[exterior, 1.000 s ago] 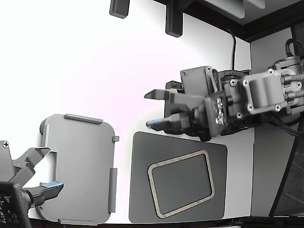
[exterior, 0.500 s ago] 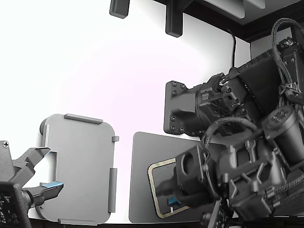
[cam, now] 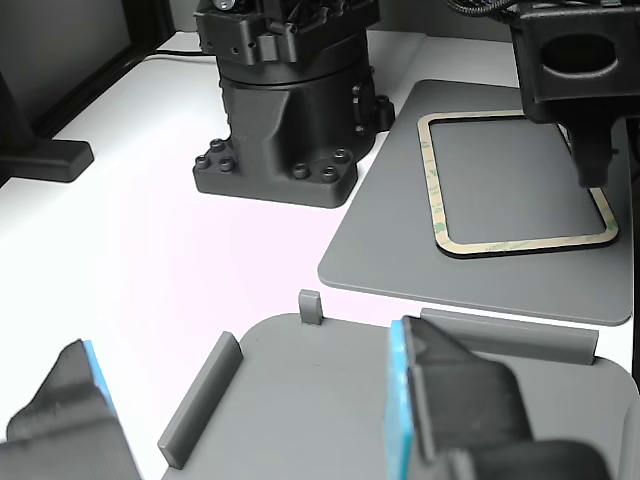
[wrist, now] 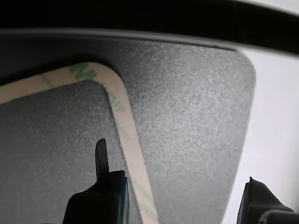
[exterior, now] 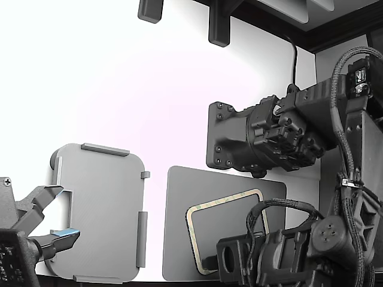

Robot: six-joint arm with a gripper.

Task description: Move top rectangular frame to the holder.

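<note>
The top rectangular frame (exterior: pixel 192 230), a thin cream outline with green print, lies flat on a dark grey mat (exterior: pixel 178 239). My gripper (wrist: pixel 175 161) is open and low over the frame's corner, and the frame strip (wrist: pixel 125 135) runs between the fingers (wrist: pixel 101 163), close to one of them. In the other view one finger (cam: pixel 590 160) reaches down to the frame's (cam: pixel 520 243) edge. In the exterior view my wrist (exterior: pixel 257 260) covers the frame's near right part. The holder (exterior: pixel 102 209), a light grey tray with raised tabs, lies at the exterior view's left with nothing in it.
A second arm's open gripper (exterior: pixel 51 218) with blue pads sits at the holder's left edge in the exterior view. My arm's black base (exterior: pixel 236 140) stands just behind the mat. The holder (cam: pixel 330 380) and mat (cam: pixel 400 240) lie side by side.
My arm has swung from above the mat's far edge down to the frame's near right part. The gripper stays open. The frame, holder and second arm have not moved.
</note>
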